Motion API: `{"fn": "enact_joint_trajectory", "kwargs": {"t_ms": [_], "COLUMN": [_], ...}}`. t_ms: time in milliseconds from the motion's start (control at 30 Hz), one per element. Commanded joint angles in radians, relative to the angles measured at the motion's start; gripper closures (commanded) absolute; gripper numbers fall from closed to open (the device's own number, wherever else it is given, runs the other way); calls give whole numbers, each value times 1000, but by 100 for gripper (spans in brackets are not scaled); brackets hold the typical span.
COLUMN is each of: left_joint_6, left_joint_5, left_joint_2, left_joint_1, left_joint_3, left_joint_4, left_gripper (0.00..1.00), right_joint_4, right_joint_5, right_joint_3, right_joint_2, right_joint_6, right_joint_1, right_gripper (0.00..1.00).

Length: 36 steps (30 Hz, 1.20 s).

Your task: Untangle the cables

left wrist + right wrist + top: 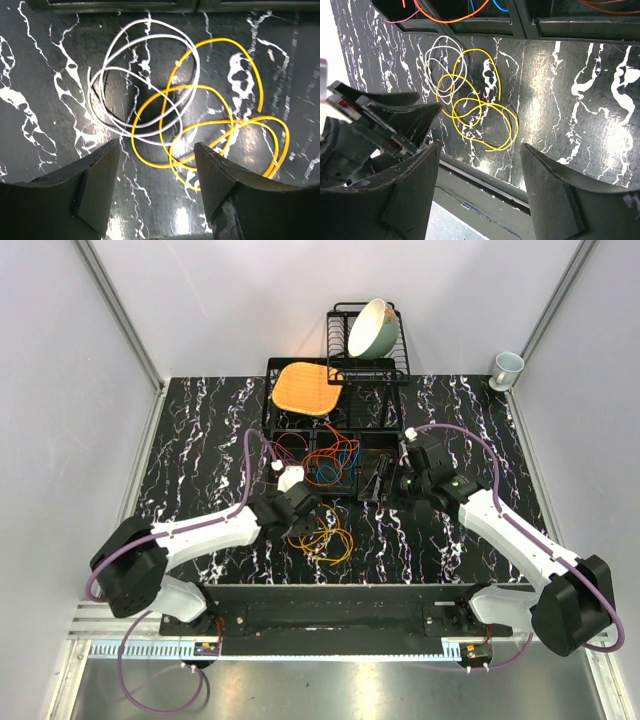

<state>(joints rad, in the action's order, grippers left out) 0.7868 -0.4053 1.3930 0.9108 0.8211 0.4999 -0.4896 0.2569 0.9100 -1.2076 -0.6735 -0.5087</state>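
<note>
Yellow cable (260, 90) and white cable (150, 136) lie overlapping on the marbled table (200, 440), toward its near edge. Left gripper (157, 160) hangs above them, fingers parted and empty; right gripper (480, 160) likewise.

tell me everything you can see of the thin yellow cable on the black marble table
The thin yellow cable looks like a glossy, plastic-coated wire, coiled into several loose, overlapping loops. It lies flat on the black white-veined tabletop. On one side its loops cross and interlock with a thin white cable, so the two are tangled where they meet. Nothing grips it.
</note>
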Motion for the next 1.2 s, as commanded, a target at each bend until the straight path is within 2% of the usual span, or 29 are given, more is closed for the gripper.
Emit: {"fn": "enact_joint_trajectory", "kwargs": {"t_ms": [0,433,800,900,1033,1100,1133,1167], "left_joint_6": [-23,-40,-32,-32,-32,-37,-35,-35], "left_joint_5": [-32,-33,-27,-29,-26,-29,-30,-32], "left_joint_2": [46,156,184,198,201,208,207,205], "left_joint_1": [-3,-3,11,13,16,16,14,16], "left_joint_3": [58,92,96,96,98,102,107,125], "left_joint_4": [-14,-41,-50,-54,-57,-55,-51,-32], "left_gripper": [36,40,47,54,70,92,100,100], "right_joint_4": [43,40,40,40,37,33,34,33], "right_joint_5": [13,25,25,27,24,24,24,24], "right_joint_3": [0,-20,-22,-22,-22,-22,-23,-25], "right_joint_2": [8,28,39,39,46,51,51,54], "right_joint_6": [-17,-23,-28,-29,-29,-29,-31,-31], "right_joint_1": [-7,-5,-7,-7,-7,-8,-7,-8], "right_gripper": [28,29,29,29,30,30,30,30]}}
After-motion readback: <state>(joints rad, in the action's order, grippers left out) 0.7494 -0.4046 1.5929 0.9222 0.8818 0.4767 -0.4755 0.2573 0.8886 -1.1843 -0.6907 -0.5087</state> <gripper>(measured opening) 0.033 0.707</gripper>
